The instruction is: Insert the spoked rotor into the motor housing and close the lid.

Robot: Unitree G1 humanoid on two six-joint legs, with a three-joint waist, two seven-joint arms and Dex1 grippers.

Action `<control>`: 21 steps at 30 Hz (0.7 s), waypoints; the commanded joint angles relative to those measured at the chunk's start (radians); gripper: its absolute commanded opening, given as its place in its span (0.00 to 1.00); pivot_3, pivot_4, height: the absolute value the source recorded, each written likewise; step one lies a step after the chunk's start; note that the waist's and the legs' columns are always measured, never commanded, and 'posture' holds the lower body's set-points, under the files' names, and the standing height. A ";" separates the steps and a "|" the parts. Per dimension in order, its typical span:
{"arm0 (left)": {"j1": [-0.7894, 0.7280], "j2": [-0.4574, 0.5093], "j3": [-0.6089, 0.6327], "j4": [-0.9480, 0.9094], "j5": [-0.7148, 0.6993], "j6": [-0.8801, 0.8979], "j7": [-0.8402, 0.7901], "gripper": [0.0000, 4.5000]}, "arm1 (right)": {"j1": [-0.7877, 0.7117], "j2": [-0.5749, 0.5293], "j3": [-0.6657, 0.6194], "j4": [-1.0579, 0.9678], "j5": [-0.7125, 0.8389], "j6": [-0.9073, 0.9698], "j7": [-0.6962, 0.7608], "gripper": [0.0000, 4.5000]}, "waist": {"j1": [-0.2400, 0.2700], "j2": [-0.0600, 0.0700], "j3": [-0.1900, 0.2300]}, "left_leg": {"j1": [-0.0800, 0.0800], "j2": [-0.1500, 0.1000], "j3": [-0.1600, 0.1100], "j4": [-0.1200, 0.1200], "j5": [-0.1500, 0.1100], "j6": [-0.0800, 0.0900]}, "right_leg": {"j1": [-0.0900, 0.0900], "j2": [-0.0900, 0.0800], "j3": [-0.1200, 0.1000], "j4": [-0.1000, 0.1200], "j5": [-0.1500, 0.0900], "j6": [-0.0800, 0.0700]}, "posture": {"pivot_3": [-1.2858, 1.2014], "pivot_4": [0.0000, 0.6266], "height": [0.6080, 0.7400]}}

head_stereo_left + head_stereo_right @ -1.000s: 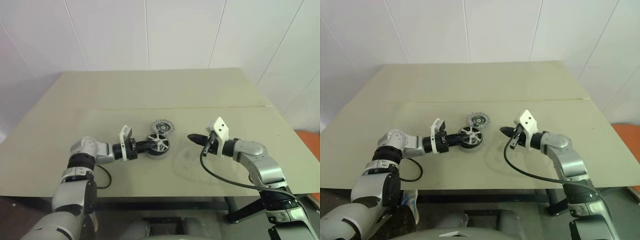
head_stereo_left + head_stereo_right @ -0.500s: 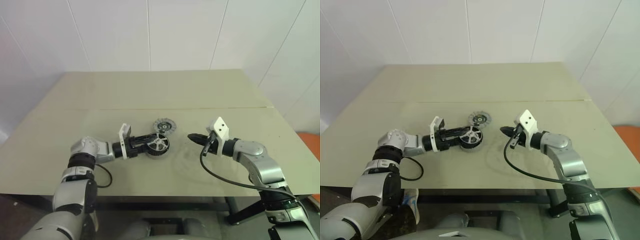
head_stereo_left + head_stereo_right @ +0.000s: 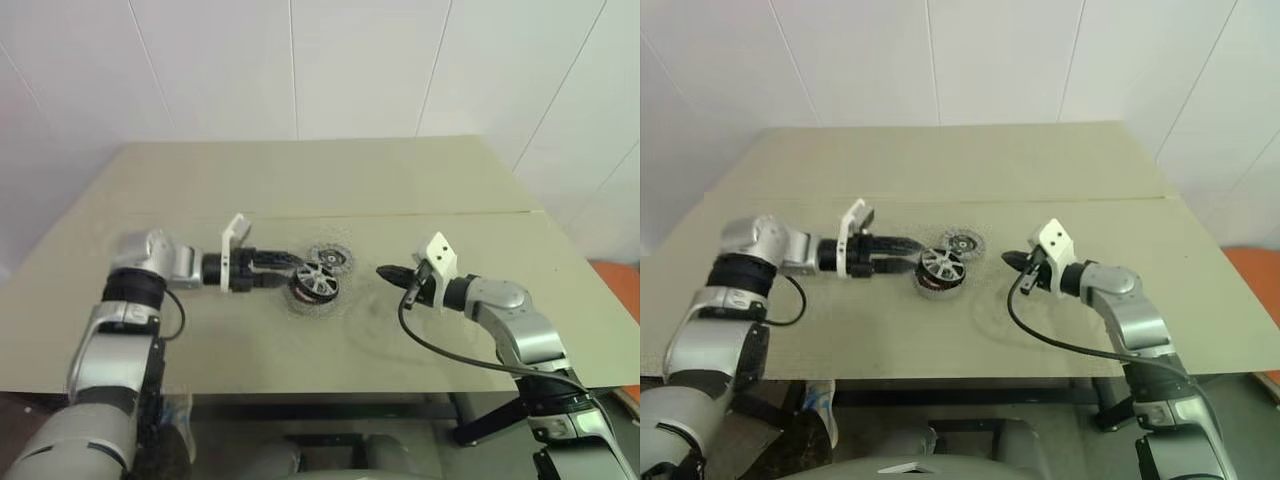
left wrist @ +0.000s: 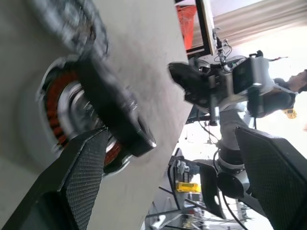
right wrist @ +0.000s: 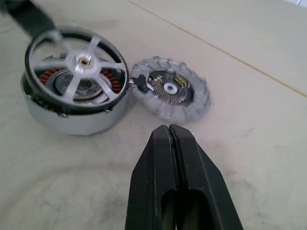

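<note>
Spoked rotor (image 5: 76, 72) rests apparently tilted atop motor housing (image 5: 72, 117) on worktop (image 3: 300, 180); left gripper (image 3: 285, 262) fingers spread empty, right gripper (image 5: 175, 143) fingers closed empty; press rotor level before lidding.

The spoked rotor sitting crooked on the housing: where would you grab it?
By its outer rim, from above on the raised side. The spoked rotor leans tilted on the motor housing, so that edge stands clear, while the thin spokes look awkward to pinch.

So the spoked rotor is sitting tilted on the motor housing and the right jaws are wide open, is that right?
Not quite. The spoked rotor does sit tilted on the motor housing, but the right gripper has its jaws shut, pressed together, as the right wrist view shows.
</note>
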 commanded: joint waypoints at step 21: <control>0.368 -0.248 -0.148 -0.354 0.292 -1.196 -0.070 0.11 | 0.041 -0.001 -0.061 -0.129 0.151 0.098 0.062 0.00 | 0.005 -0.001 0.001 | 0.000 0.001 0.002 0.002 0.000 0.001 | 0.002 0.000 0.001 -0.001 0.000 0.000 | 0.52 0.00 1.00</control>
